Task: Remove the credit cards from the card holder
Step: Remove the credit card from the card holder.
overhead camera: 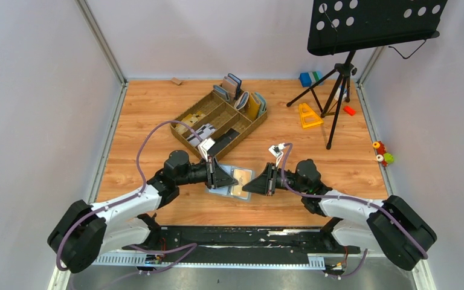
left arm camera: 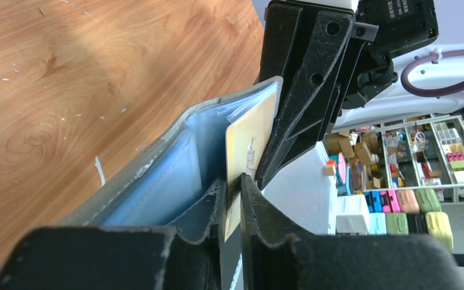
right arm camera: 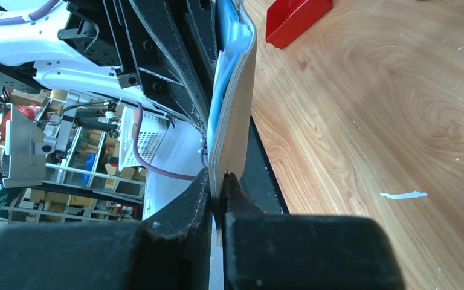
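Left wrist view alone — left tool (left arm camera: pixel 232 182) pinches cream card (left arm camera: pixel 251 136) in card holder (left arm camera: pixel 151 187).

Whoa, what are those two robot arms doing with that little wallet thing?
They are working together on the open card holder in the middle of the table. The right end effector is shut on one edge of it, holding it steady. The left end effector has its fingers on either side of a tan card that sticks out of a slot. I can't tell if it is squeezing the card. The card is not out yet.
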